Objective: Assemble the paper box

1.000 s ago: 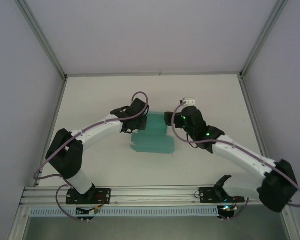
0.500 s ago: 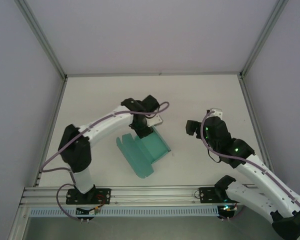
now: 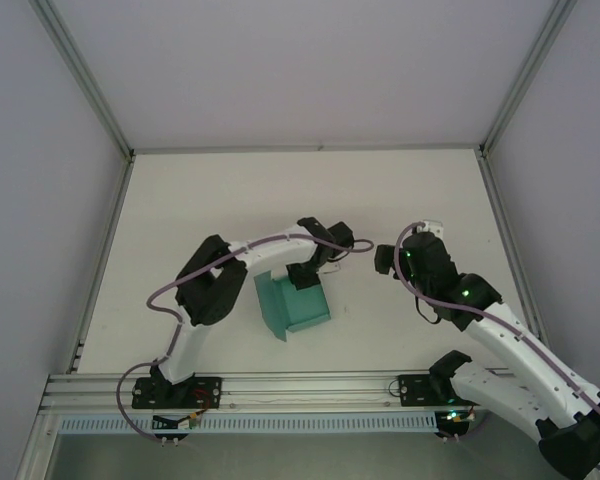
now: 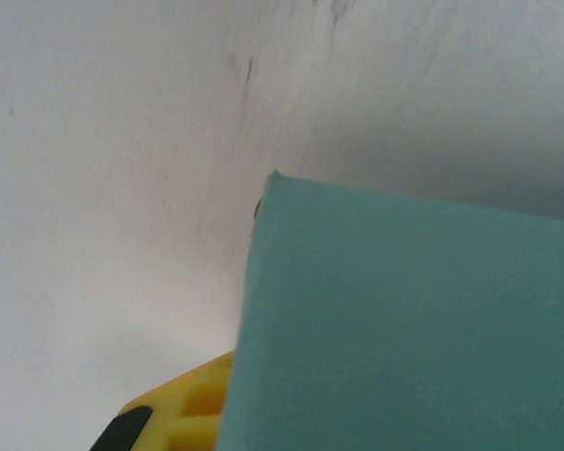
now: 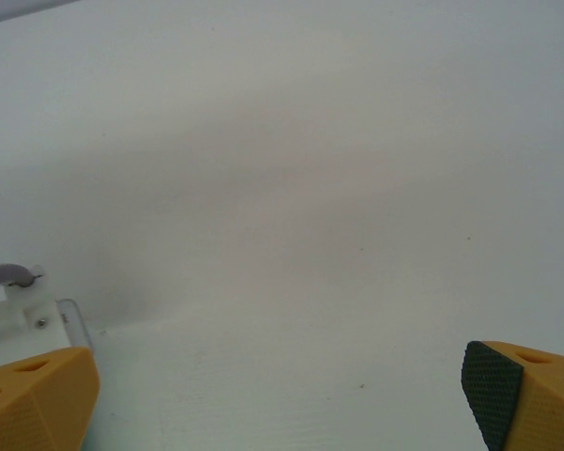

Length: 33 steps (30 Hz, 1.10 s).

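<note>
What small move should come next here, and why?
Probably open the left gripper and let go of the paper box: the left gripper alone pinches its far edge, it looks only partly folded, and the right gripper hangs apart over the table.

white-and-black left arm (image 3: 265,245) and right arm (image 3: 510,340)
white links, black joints, purple cables (image 3: 160,295), green lights (image 3: 417,268) on the right; yellow fingers (image 5: 38,399) with black pads (image 5: 492,381)

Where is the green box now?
In the top view, the paper box sits central on the table, its far edge pinched by the left gripper, the open right gripper apart on its right.
</note>
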Each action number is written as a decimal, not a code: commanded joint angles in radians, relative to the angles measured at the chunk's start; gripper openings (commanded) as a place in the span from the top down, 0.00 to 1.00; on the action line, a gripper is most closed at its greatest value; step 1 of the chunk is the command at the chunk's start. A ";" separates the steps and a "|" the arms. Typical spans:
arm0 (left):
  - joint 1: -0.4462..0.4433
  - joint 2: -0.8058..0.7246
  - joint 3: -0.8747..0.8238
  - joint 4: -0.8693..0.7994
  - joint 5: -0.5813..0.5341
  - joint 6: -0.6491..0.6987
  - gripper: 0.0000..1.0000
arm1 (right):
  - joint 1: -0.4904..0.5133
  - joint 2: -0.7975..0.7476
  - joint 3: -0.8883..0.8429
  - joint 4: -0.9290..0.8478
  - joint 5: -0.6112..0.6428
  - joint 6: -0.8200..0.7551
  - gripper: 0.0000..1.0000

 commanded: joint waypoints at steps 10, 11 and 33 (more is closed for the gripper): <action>-0.045 0.102 -0.014 0.161 -0.223 0.020 1.00 | -0.068 0.002 -0.039 0.021 -0.058 -0.006 0.00; -0.046 0.091 -0.016 0.160 -0.219 0.022 0.99 | -0.070 0.003 -0.042 0.023 -0.067 -0.007 0.00; -0.036 -0.345 -0.058 0.195 -0.062 0.021 0.00 | -0.083 0.028 -0.018 0.111 -0.250 -0.240 0.00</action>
